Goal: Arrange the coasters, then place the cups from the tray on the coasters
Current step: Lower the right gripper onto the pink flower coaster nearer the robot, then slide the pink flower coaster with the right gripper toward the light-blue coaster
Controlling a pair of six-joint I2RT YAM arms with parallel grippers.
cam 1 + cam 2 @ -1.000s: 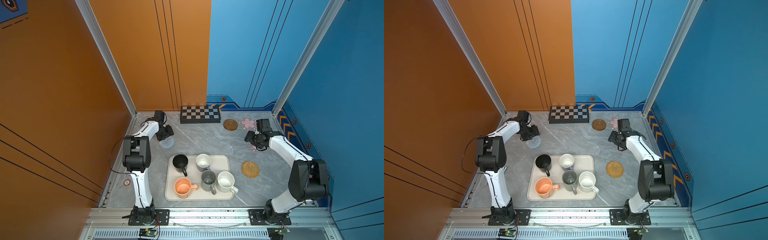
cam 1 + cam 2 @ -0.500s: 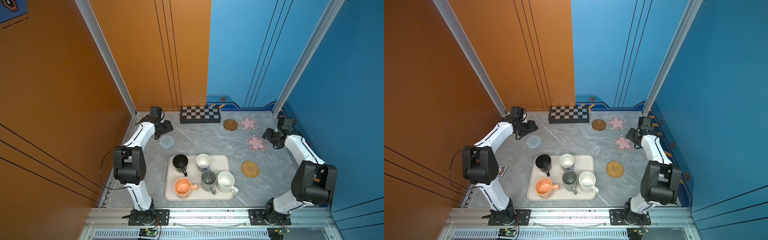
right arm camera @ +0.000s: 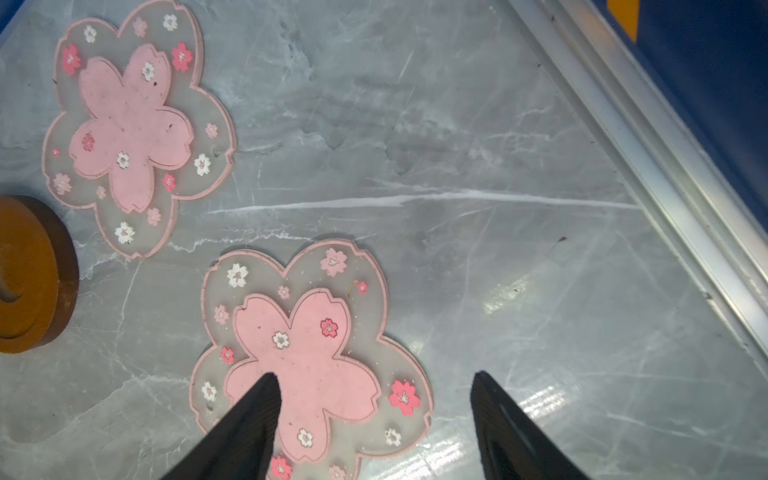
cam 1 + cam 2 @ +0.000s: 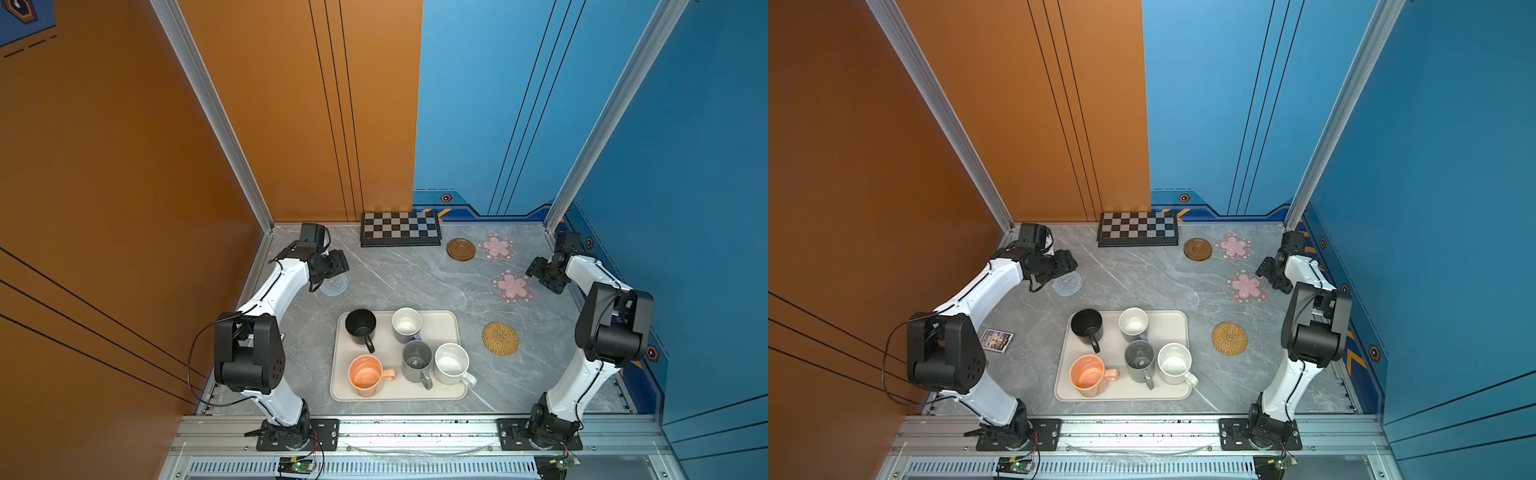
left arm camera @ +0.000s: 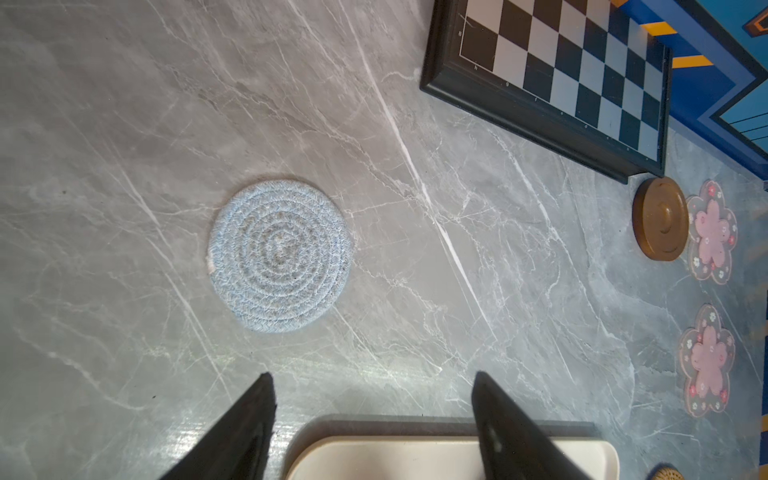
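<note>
Grey marble table [image 4: 415, 278], tray [image 4: 441, 329], five coasters [image 4: 500, 338], checkerboard [image 4: 400, 228], card [image 4: 995, 340]

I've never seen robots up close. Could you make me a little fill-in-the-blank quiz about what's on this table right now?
1. The black cup stands on the ____.
2. The brown coaster lies between the checkerboard and a pink coaster shaped like a ____.
3. The left gripper and the right gripper both have their jaws ____, holding nothing.
4. The pale blue coaster lies nearest the ____ gripper.
Missing words: tray; flower; open; left.
</note>
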